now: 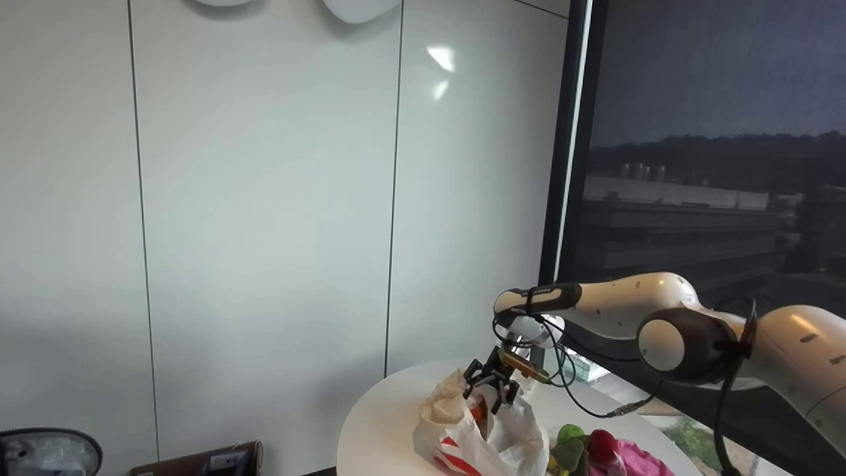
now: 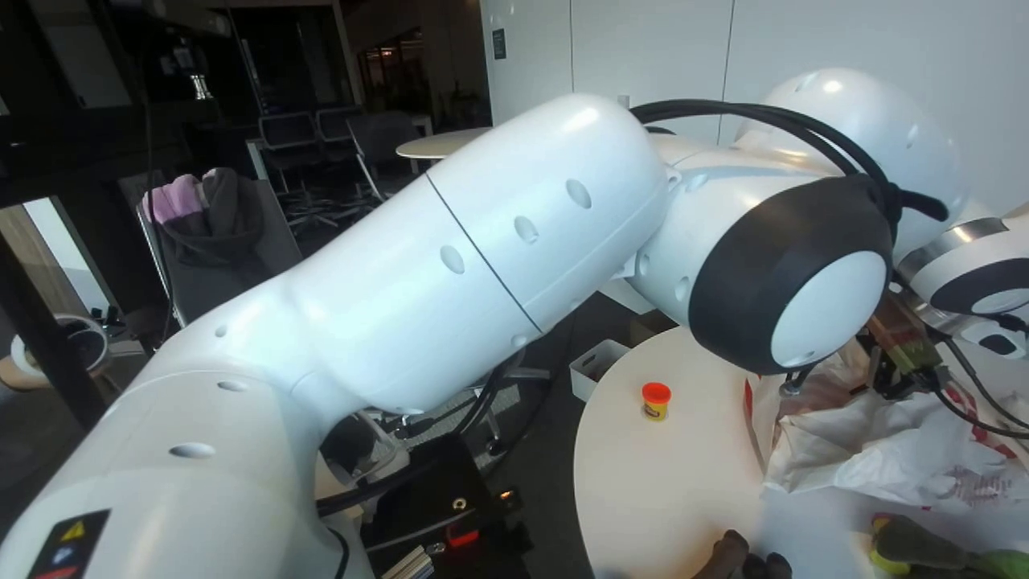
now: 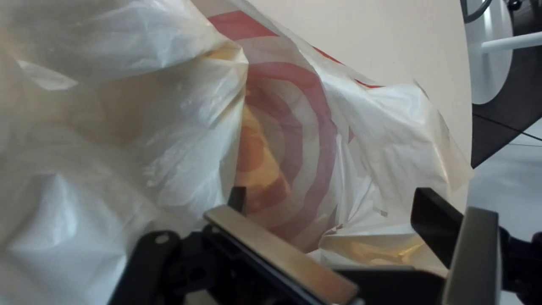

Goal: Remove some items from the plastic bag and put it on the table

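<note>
I have the hand (image 3: 332,201) spread wide at the bag (image 1: 459,431)'s open mouth — whether it touches, I can't tell. The bag sits on the worktop (image 1: 375,433), an orange thing (image 1: 476,414) inside — a tub (image 2: 655,402) stands apart.

The arm (image 2: 482,265) bears a warning triangle (image 2: 73,530), the plastic bag (image 3: 190,148) a red bullseye (image 3: 292,135).

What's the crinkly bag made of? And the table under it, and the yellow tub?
The bag looks like thin, slightly shiny plastic, wrinkled and partly see-through. The table, smooth and grainless, could be laminate or painted. The tub is probably plastic, its lid smooth and bright.
</note>
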`<state>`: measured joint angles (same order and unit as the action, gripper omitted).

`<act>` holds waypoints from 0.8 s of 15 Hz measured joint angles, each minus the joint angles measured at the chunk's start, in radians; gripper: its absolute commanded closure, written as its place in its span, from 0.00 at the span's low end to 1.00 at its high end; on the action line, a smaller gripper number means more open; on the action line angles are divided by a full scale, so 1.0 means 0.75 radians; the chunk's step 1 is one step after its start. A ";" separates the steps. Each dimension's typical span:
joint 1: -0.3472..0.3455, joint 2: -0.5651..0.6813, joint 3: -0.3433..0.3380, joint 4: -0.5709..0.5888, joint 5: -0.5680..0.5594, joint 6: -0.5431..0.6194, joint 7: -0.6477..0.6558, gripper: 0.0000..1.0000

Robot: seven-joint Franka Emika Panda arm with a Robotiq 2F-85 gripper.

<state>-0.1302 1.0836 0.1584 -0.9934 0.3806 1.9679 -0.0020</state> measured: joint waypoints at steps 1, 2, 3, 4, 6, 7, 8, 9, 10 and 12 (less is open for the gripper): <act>-0.002 0.000 0.001 0.005 0.007 -0.022 0.000 0.00; -0.006 0.000 0.005 0.012 0.017 -0.047 0.000 0.00; -0.011 0.000 0.013 0.020 0.032 -0.079 0.000 0.00; -0.017 0.001 0.024 0.027 0.052 -0.108 -0.001 0.00; -0.027 0.010 0.039 0.041 0.088 -0.152 -0.001 0.00; -0.029 0.021 0.041 0.048 0.101 -0.170 0.000 0.00; -0.031 0.035 0.041 0.055 0.110 -0.181 0.000 0.00; -0.034 0.049 0.043 0.063 0.119 -0.182 -0.001 0.00; -0.037 0.065 0.044 0.071 0.127 -0.181 -0.005 0.00; -0.050 0.099 0.047 0.097 0.148 -0.173 -0.027 0.00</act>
<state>-0.1675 1.1575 0.1934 -0.9208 0.4914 1.8382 -0.0225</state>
